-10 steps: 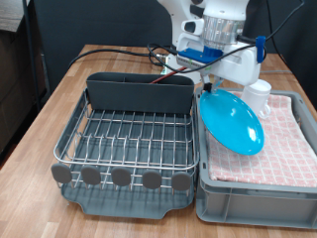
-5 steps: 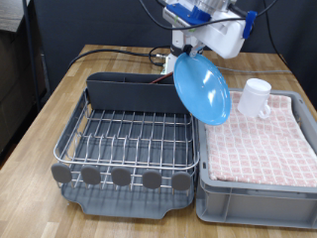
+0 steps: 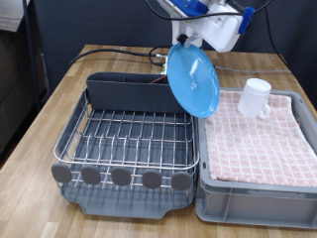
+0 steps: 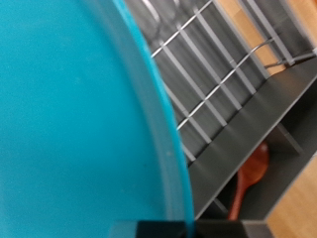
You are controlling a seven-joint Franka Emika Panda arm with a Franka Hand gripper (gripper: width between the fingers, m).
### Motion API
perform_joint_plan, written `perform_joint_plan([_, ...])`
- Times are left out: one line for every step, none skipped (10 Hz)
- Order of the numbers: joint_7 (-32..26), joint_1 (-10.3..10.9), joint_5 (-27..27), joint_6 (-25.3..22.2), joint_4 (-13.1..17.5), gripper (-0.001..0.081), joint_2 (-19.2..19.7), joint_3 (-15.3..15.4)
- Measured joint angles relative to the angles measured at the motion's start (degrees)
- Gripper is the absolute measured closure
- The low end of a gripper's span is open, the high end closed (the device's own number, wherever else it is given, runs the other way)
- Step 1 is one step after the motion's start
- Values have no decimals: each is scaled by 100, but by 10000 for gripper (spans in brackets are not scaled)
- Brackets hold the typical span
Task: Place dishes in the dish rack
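Note:
My gripper [image 3: 185,41] is shut on the top edge of the light-blue plate [image 3: 192,79], which hangs on edge above the right side of the dish rack [image 3: 127,139] in the exterior view. The plate fills most of the wrist view [image 4: 69,119], with the rack's wire grid [image 4: 213,79] beyond it. The white mug [image 3: 256,97] stands on the pink checked cloth in the grey bin. The reddish-brown wooden spoon [image 4: 250,178] lies in the rack's cutlery box [image 3: 139,92].
The grey bin [image 3: 260,188] with the pink checked cloth [image 3: 258,139] stands right of the rack. Both sit on a wooden table [image 3: 45,114]. Cables [image 3: 129,55] run behind the rack.
The plate has been lifted out of the bin, up and to the exterior view's left, and now hangs over the rack's right edge. The mug has not moved.

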Motion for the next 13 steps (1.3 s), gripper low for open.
perform_joint_plan([-163, -5, -102, -151, 83, 791, 3, -3])
perform_joint_plan([-312, -9, -215, -283, 160, 791, 24, -18])
perform_joint_plan([-430, -15, -333, -398, 236, 791, 66, -44])
perform_joint_plan([-517, -30, -449, -527, 323, 791, 136, -69])
perform_joint_plan([-576, -45, -578, -631, 404, 791, 213, -95])
perform_joint_plan([-624, -57, -711, -705, 477, 791, 288, -135])
perform_joint_plan([-670, -66, -733, -699, 525, 791, 339, -199])
perform_joint_plan([-704, -73, -733, -688, 558, 791, 362, -245])
perform_joint_plan([-704, -68, -730, -688, 556, 791, 363, -243])
perform_joint_plan([-704, -66, -815, -780, 564, 791, 362, -228])
perform_joint_plan([-748, -66, -1012, -991, 611, 791, 361, -200])
perform_joint_plan([-881, -65, -1264, -1172, 682, 791, 346, -183])
perform_joint_plan([-1073, -67, -1524, -1210, 729, 791, 307, -192])
